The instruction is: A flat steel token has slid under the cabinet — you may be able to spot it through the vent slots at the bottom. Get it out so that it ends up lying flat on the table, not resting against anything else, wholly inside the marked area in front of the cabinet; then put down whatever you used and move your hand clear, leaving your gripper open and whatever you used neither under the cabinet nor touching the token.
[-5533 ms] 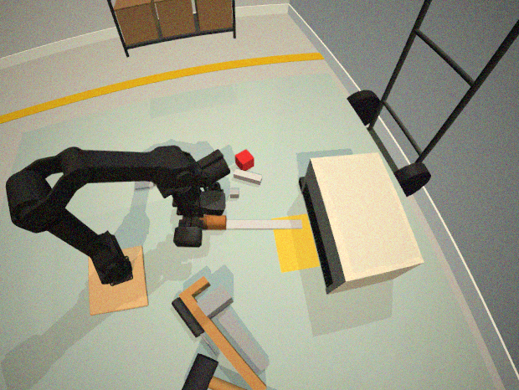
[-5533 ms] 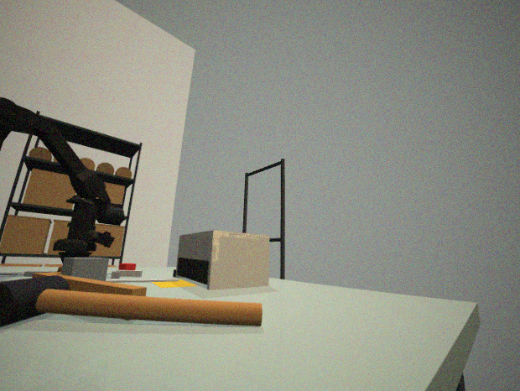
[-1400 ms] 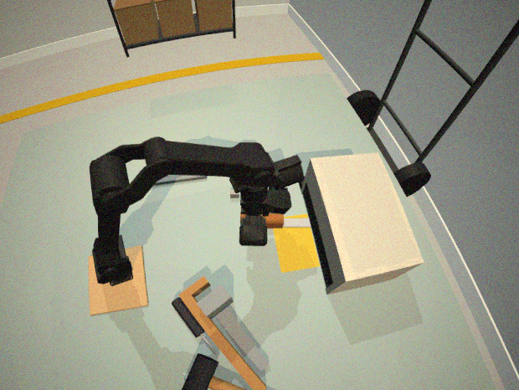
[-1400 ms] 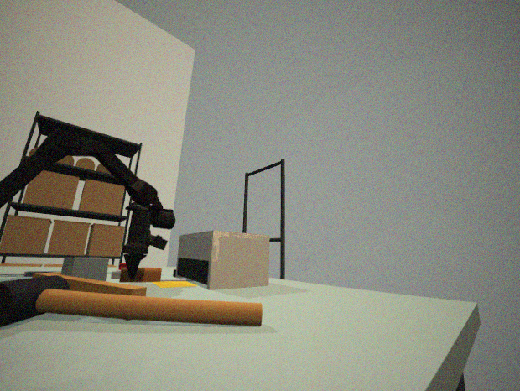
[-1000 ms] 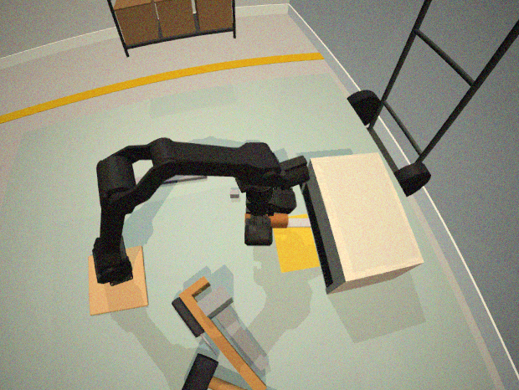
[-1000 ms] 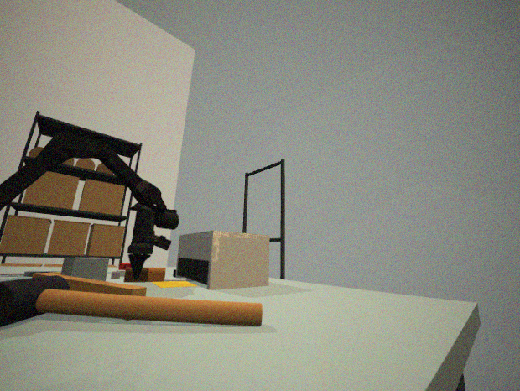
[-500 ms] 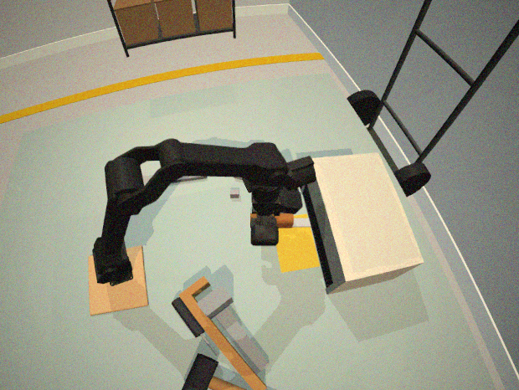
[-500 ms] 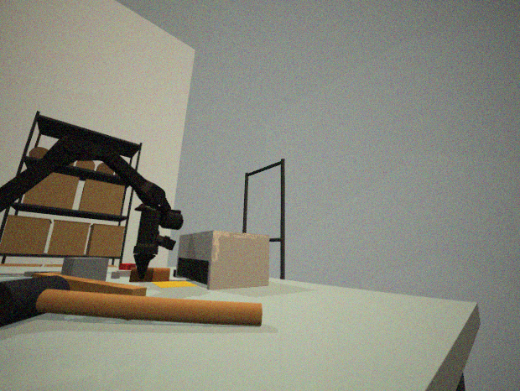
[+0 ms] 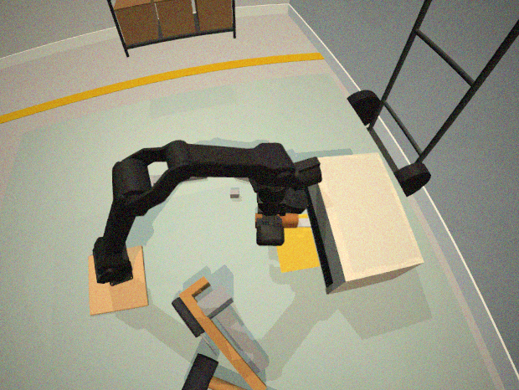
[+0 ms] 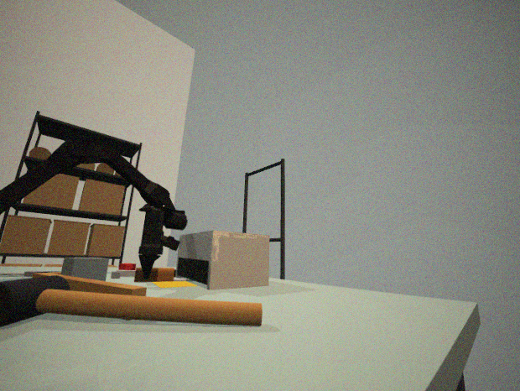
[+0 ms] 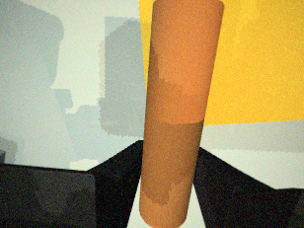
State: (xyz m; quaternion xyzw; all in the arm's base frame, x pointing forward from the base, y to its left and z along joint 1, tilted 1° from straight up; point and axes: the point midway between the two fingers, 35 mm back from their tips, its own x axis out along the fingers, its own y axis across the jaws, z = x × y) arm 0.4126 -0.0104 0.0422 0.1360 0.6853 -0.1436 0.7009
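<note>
My gripper (image 9: 270,221) (image 10: 146,276) (image 11: 166,148) points down and is shut on the orange-brown round handle (image 9: 290,220) (image 10: 165,274) (image 11: 180,78) of a tool, low over the table. A light grey shaft (image 9: 303,223) runs from the handle toward the dark opening of the cabinet (image 9: 369,213) (image 10: 239,260); its far end is not visible. The yellow marked area (image 9: 298,251) (image 10: 174,284) (image 11: 257,63) lies in front of the opening, with the handle and shaft over its far edge in the top view. The token cannot be seen in any view.
A small grey block (image 9: 234,192) lies behind my hand. An L-shaped orange bar (image 9: 224,341), a grey piece (image 9: 245,343) and a black-ended orange rod (image 10: 151,306) lie nearer the front. A red block (image 10: 127,266) stands farther back. A black-framed trolley (image 9: 446,56) is beyond the cabinet.
</note>
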